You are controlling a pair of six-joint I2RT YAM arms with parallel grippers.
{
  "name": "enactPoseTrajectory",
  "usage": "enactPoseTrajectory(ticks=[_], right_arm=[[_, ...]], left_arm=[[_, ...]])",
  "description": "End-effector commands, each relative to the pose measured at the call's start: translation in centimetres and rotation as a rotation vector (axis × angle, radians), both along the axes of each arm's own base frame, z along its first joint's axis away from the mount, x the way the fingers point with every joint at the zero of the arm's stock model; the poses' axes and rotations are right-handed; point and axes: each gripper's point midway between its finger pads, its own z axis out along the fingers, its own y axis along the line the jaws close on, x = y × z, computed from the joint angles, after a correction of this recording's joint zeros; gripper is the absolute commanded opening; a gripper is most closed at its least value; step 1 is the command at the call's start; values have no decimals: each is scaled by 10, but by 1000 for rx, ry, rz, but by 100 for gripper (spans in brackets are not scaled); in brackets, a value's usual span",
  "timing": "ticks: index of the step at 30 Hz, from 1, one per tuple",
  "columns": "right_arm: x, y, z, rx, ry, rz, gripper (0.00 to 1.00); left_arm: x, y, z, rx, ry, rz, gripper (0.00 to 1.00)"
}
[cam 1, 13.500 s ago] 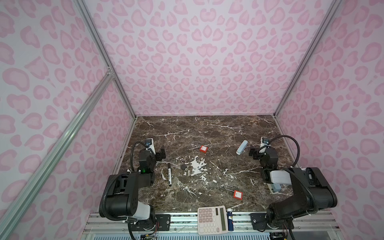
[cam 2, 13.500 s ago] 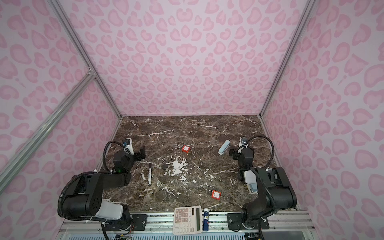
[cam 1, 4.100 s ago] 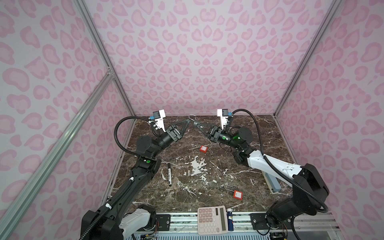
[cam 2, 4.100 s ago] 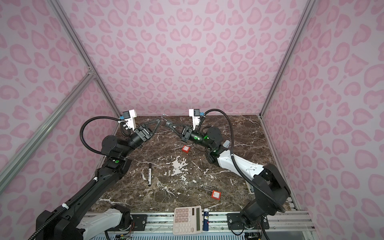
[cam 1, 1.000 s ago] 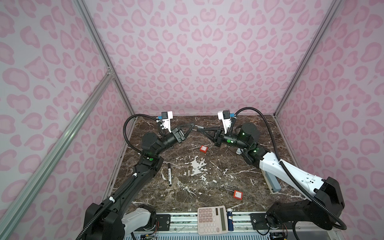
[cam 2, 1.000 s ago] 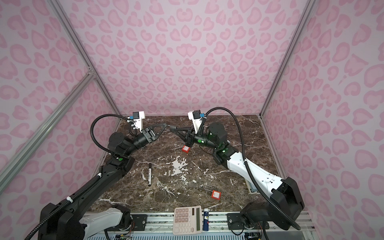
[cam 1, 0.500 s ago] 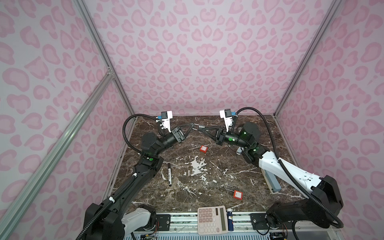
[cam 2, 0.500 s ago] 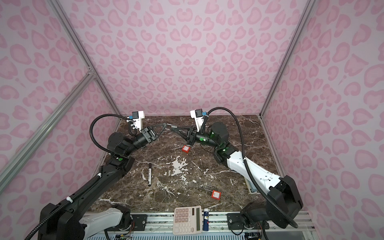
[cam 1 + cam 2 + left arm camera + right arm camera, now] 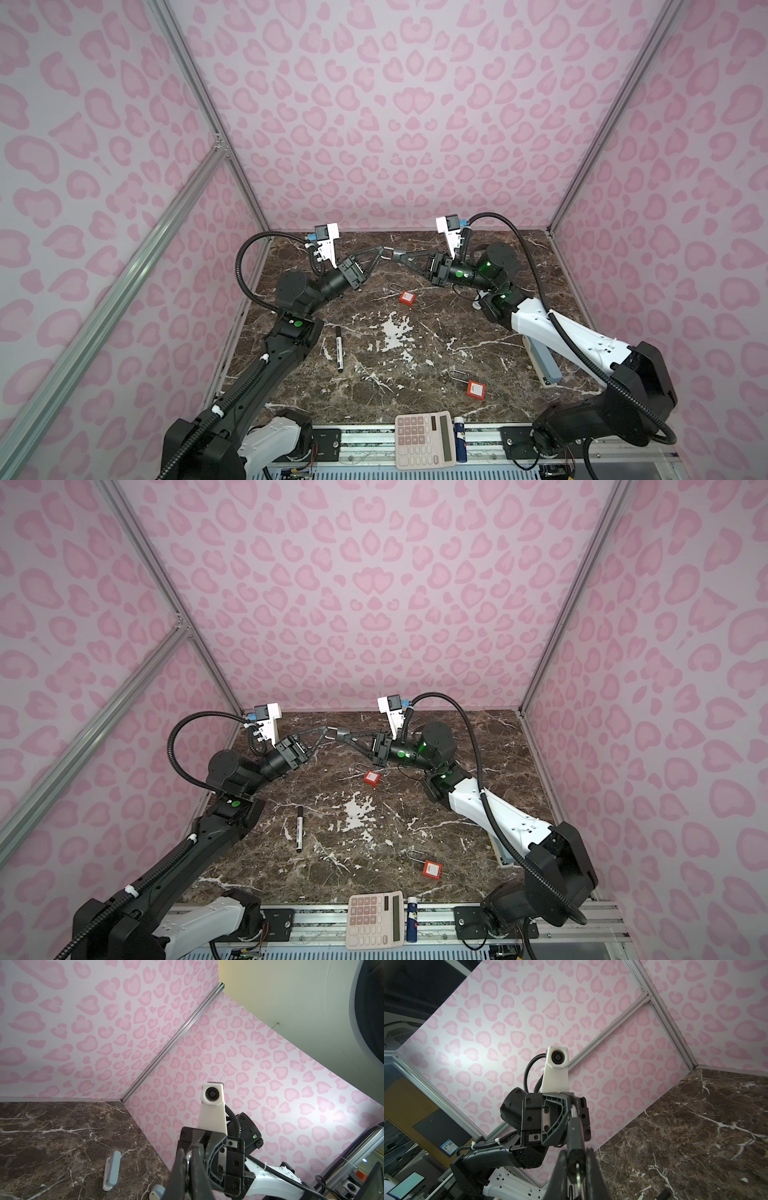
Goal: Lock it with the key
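A small grey padlock is being pinched in mid-air from two sides.
The left end effector (image 9: 380, 252) is clamping narrowly on the padlock above the back of the surface (image 9: 415, 386), while the right end effector (image 9: 396, 252) is gripping it from the opposite side. A red padlock (image 9: 407, 298) is lying on the surface below them; a second red padlock (image 9: 476, 390) is lying toward the front right.

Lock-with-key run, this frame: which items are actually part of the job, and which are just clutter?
In the job: small grey padlock, pinched between left gripper and right gripper; far red padlock; near red padlock, target unclear.
Lying about: marker; calculator; blue-capped tube; pale blue tool.
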Motion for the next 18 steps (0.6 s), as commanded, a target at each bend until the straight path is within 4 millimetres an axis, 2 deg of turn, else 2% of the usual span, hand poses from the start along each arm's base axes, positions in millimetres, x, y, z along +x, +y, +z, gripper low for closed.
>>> enactPoseTrajectory(ticks=[1, 18], right_arm=[[-9, 1, 20, 62, -50, 48, 0], [-16, 14, 24, 82, -3, 163, 0]], left_arm=[[-8, -4, 0, 19, -35, -40, 4], [-15, -8, 3, 49, -69, -64, 4]])
